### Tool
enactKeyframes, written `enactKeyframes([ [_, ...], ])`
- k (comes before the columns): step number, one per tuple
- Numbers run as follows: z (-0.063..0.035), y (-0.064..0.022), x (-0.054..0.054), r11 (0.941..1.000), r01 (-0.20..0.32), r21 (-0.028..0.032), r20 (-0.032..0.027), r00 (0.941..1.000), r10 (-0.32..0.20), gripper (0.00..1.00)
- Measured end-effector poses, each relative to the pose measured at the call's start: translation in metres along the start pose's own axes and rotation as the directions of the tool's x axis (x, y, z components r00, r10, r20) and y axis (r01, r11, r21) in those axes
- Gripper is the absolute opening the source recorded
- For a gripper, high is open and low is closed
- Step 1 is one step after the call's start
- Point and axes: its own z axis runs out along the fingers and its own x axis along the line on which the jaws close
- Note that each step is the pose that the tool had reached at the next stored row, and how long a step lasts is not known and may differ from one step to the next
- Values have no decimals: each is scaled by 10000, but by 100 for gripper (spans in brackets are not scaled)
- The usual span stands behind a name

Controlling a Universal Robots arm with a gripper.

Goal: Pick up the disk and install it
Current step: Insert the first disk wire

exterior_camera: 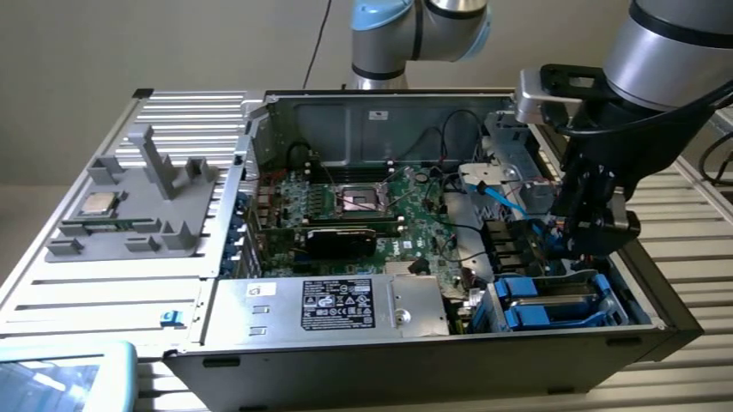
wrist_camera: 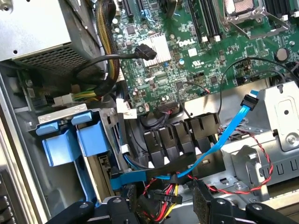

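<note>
- Your gripper (wrist_camera: 163,208) has its fingers (wrist_camera: 205,204) apart and empty, straddling loose cables (wrist_camera: 160,199); closing or lifting could snag them.
- The blue cable (wrist_camera: 225,134) close by could catch too.

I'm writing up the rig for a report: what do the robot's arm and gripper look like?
The arm has silver-grey tube sections and light blue joint caps. Its wrist end is black, with a pale grey bracket on it. The gripper is black, and its two fingers carry dark, rough-looking pads.
</note>
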Motion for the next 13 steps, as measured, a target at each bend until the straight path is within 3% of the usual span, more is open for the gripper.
enactKeyframes([
  [6,3,3,1,9977,-671,27,17,9977,671,60],
  [13,13,6,2,9873,-1589,69,29,9873,1589,60],
])
